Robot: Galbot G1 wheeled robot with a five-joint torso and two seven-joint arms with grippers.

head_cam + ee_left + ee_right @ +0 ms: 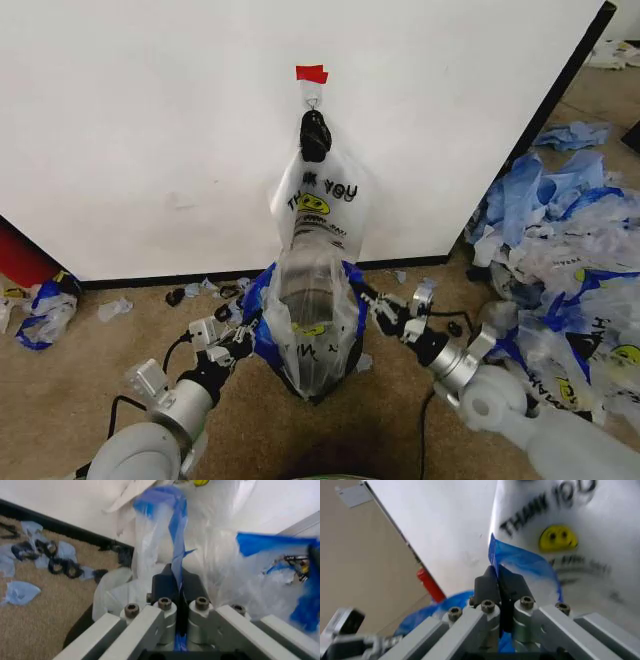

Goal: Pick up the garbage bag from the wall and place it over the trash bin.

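The garbage bag [312, 335], see-through with blue handles, is draped around the trash bin [318, 392], whose dark base shows under the plastic on the carpet in front of the wall [150, 130]. My left gripper [246, 335] is shut on the bag's blue handle at the bin's left side. In the left wrist view the left gripper [178, 588] pinches a blue strip of the bag [175, 536]. My right gripper [368, 300] is shut on the other blue handle at the bin's right side. The right wrist view shows the right gripper [498, 580] clamped on blue plastic [520, 560].
A white THANK YOU bag [322, 205] hangs from the hook [313, 98] under red tape [311, 73], right behind the bin. A big heap of blue-and-white bags [570, 240] covers the floor to the right. Scraps [205, 290] and another bag [45, 308] lie left.
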